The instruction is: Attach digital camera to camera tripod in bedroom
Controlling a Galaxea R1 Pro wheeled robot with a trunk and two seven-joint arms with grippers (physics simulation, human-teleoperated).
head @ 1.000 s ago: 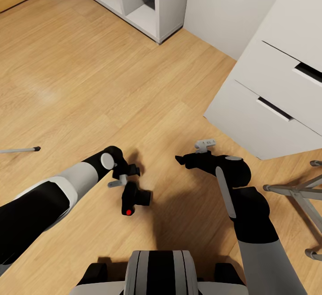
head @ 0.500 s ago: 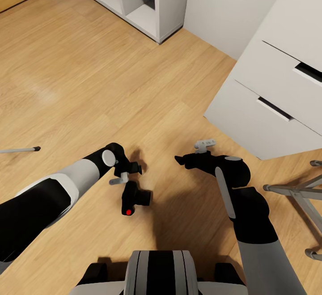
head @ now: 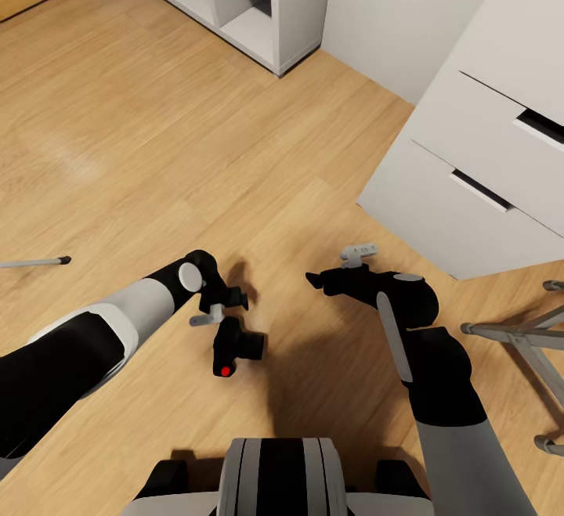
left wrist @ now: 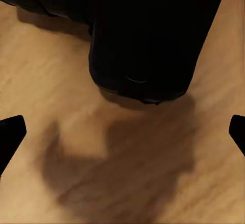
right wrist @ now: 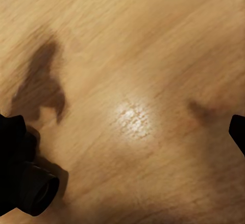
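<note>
Just above the digital camera (head: 235, 346), left hand (head: 223, 304) bent down, fingers spread.

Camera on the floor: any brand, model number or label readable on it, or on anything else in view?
No readable text anywhere.
Camera: a plain red dot, no lettering visible.
Left gripper and right gripper: no markings.
Drawer chest and shelf unit: plain white, no labels.
</note>
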